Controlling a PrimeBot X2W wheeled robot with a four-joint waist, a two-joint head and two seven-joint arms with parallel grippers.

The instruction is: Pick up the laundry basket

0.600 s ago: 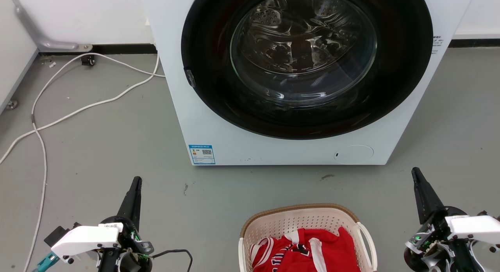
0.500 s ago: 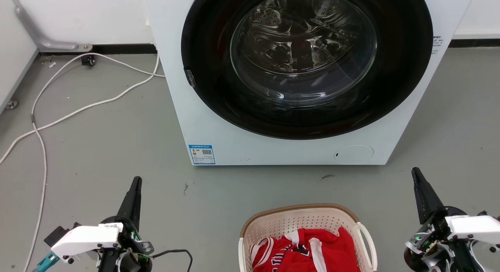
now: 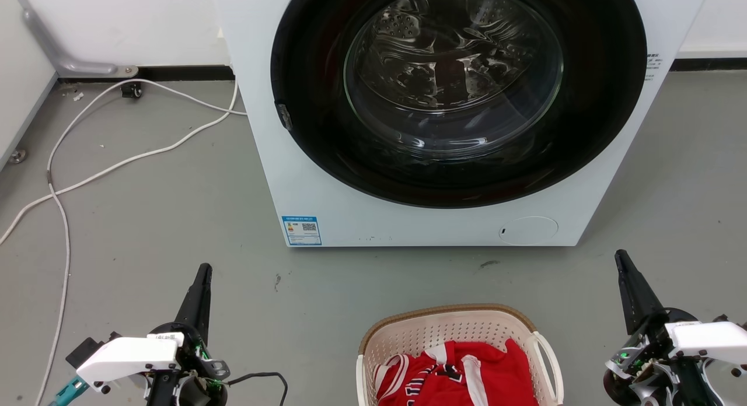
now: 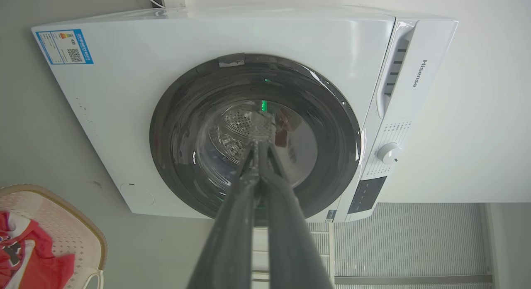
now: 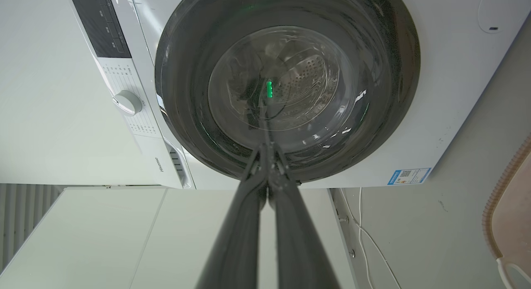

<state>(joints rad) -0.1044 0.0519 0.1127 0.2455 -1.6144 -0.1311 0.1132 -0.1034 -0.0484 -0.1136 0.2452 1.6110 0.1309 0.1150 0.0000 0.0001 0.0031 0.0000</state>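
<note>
Hovering with my left gripper (image 3: 203, 270) and right gripper (image 3: 620, 256) each shut and empty, I have not yet touched the near laundry basket (image 3: 446, 331), so all lifting is left.

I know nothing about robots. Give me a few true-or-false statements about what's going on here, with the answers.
1. The laundry basket stands on the floor before the washing machine. True.
2. The basket is empty. False: a red garment lies in it.
3. The left gripper grips the basket. False: its jaws are shut on nothing, away from the basket.
4. White cables lie on the floor. True.
</note>
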